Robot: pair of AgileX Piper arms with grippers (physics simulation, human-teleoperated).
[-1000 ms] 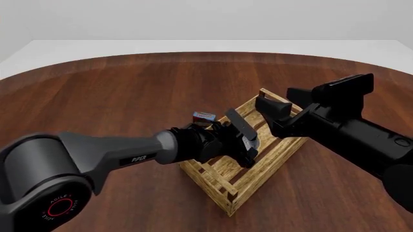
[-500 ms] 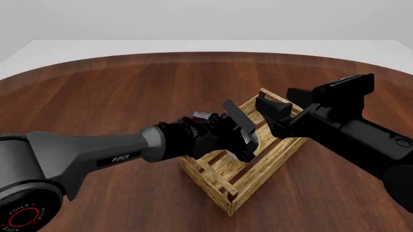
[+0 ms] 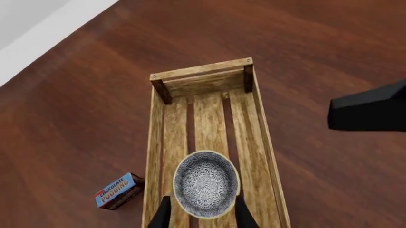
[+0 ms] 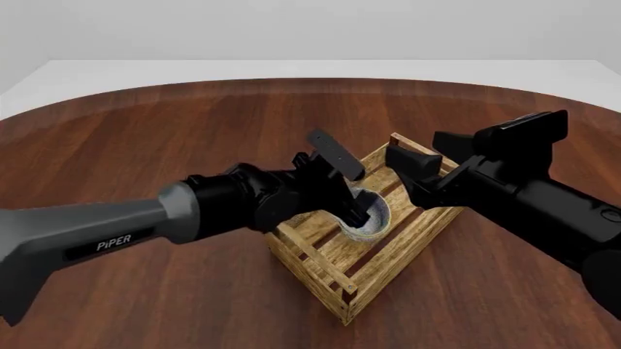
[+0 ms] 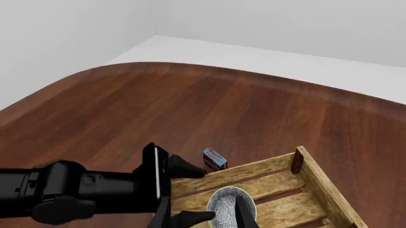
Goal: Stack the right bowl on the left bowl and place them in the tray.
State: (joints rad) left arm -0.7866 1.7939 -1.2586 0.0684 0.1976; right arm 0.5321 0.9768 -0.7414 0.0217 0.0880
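Observation:
One pale bowl (image 3: 206, 183) with a blue-grey patterned inside sits on the slats of the light-wood tray (image 3: 199, 76). It also shows in the front view (image 4: 371, 218) and the right wrist view (image 5: 229, 204). I cannot make out a second bowl separately. My left gripper (image 4: 357, 195) is open. Its fingertips (image 3: 163, 214) flank the bowl's near side with a small gap. My right gripper (image 4: 408, 174) is open and empty above the tray's (image 4: 321, 254) far right end.
A small blue-and-red pudding box (image 3: 119, 191) lies on the brown table beside the tray's long side, also in the right wrist view (image 5: 214, 158). The left arm (image 5: 82, 190) reaches across toward the tray (image 5: 273, 166). The table's white edge runs far behind.
My left arm has drawn back and up to the left, and the bowl now lies mostly uncovered in the tray. The right arm has barely moved.

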